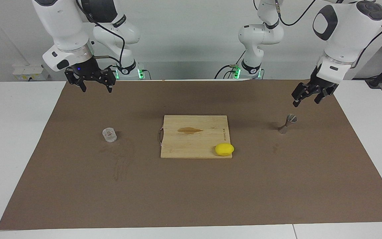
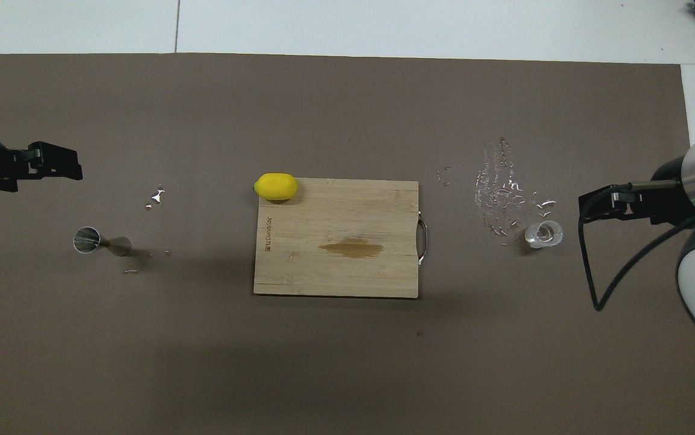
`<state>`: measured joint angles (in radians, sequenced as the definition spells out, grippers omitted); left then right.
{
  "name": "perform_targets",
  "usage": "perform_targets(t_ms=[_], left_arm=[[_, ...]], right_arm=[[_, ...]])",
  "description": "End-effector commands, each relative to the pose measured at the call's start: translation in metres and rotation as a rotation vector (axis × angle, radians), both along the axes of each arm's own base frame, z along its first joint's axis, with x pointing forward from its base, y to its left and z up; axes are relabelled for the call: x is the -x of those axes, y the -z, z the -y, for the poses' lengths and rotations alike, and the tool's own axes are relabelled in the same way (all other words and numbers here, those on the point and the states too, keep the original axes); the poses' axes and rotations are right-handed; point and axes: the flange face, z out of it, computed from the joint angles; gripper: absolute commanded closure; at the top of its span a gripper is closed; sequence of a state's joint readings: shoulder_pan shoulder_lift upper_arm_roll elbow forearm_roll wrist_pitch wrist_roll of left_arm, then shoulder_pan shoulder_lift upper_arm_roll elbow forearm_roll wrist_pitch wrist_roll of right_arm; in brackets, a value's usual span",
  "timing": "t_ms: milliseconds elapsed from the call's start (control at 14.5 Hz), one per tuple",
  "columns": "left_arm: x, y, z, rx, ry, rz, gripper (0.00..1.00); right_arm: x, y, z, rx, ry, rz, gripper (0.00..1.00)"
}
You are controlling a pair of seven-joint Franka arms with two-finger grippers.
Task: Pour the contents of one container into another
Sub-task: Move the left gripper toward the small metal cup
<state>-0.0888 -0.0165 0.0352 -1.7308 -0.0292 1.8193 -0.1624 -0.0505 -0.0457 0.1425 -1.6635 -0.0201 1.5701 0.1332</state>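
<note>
While both arms hung raised | left gripper (image 1: pixel 308 96) open over the mat near the upright metal jigger (image 1: pixel 287 123) | right gripper (image 1: pixel 91 81) open, above the mat | faceted glass cup (image 1: pixel 109 134) stood toward right arm's end | lemon (image 1: pixel 224 149) on cutting board (image 1: pixel 191 137)

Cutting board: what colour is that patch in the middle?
Darker brown stain on the pale bamboo cutting board; shows best in the overhead view.
</note>
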Motion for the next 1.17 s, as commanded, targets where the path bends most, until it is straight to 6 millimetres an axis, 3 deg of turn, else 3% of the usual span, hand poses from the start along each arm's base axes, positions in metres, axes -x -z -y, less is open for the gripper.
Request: perform_targets(t_ms=[0, 276, 414, 483, 760, 1105], left_arm=[[0.017, 0.011, -0.002, -0.01, -0.004, 0.073, 0.0], [0.019, 0.035, -0.001, -0.004, -0.001, 0.18, 0.0], [0.016, 0.04, 0.004, -0.002, 0.003, 0.184, 0.0], [0.017, 0.045, 0.016, -0.001, 0.026, 0.173, 0.0], [0.025, 0.074, 0.019, -0.003, 0.027, 0.138, 0.0], [0.034, 0.076, 0.04, -0.005, 0.06, 0.069, 0.0]], right_arm=[[0.002, -0.003, 0.005, -0.001, -0.009, -0.001, 0.0], [0.002, -0.003, 0.005, -0.001, -0.009, -0.001, 0.0], [0.002, -0.003, 0.004, -0.001, -0.01, -0.001, 0.0], [0.002, -0.003, 0.005, -0.001, -0.009, -0.001, 0.0], [0.002, -0.003, 0.005, -0.001, -0.009, -0.001, 0.0], [0.002, -0.003, 0.004, -0.001, -0.01, -0.001, 0.0]])
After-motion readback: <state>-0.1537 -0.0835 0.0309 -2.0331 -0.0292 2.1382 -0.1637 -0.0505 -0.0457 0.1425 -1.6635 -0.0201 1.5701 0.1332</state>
